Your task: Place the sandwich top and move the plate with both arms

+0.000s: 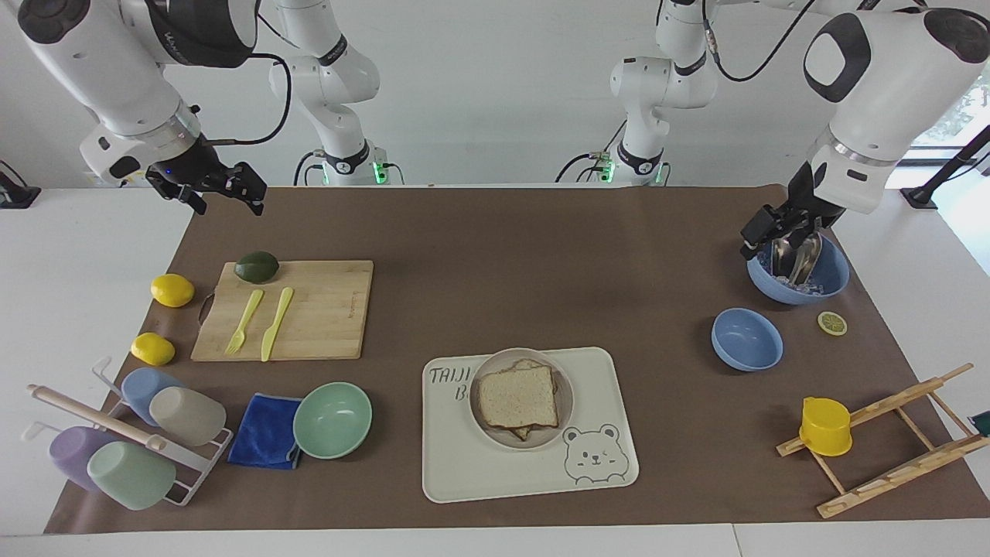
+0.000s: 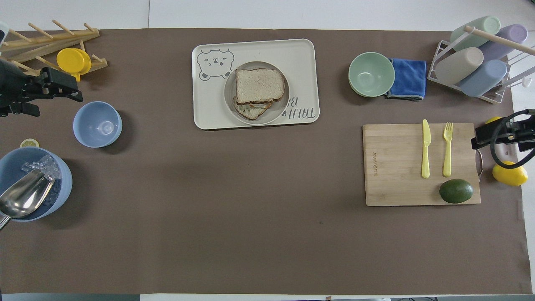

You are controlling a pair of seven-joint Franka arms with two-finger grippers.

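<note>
On the plate, seen from the facing view, lies the sandwich top; left gripper near the small blue bowl, fingers apart, empty; right gripper likewise spread, waiting. From overhead, plate sits within the tray.

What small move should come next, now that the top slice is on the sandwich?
Probably draw the left arm further back and keep the right arm still. The sandwich top already lies on the sandwich on that plate, which sits on the tray. Both grippers are open, empty and apart from it: the left gripper is near the small blue bowl, the right gripper waits near the cutting board.
</note>
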